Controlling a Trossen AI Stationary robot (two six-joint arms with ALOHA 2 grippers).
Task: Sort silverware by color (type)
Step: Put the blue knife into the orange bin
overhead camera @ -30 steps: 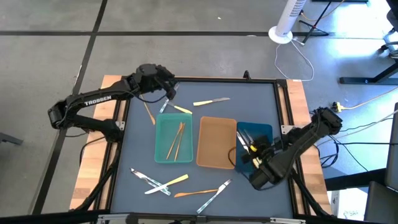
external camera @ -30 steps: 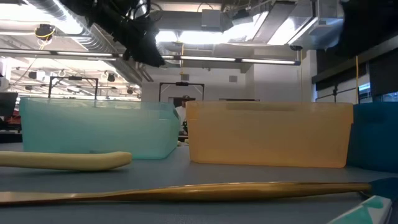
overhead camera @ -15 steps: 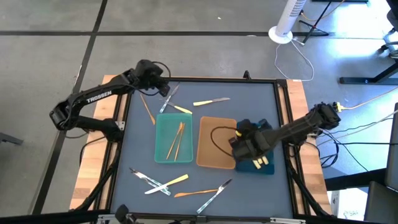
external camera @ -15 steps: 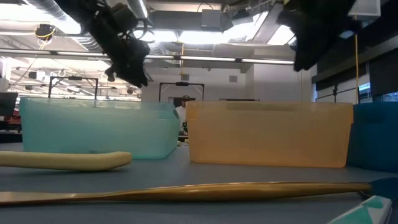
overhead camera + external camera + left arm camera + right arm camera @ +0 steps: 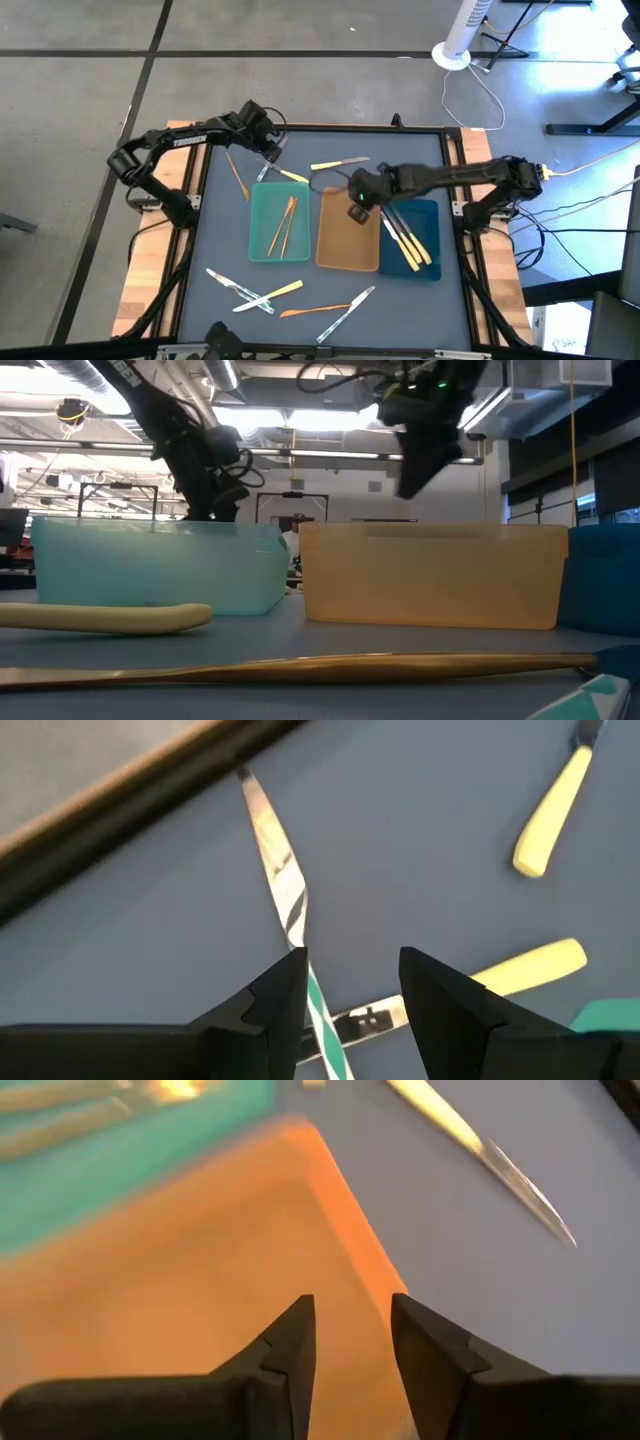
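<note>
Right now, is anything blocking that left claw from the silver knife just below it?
Nothing visible. The left gripper hangs open straight over the silver knife, though a yellow-handled knife crosses it.

Bright even overhead light; right wrist view motion-blurred w/ soft foreground.

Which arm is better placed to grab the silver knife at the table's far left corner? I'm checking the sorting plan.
Left: the left gripper hangs open right over the silver knife; the right gripper is above the tan tray.
</note>
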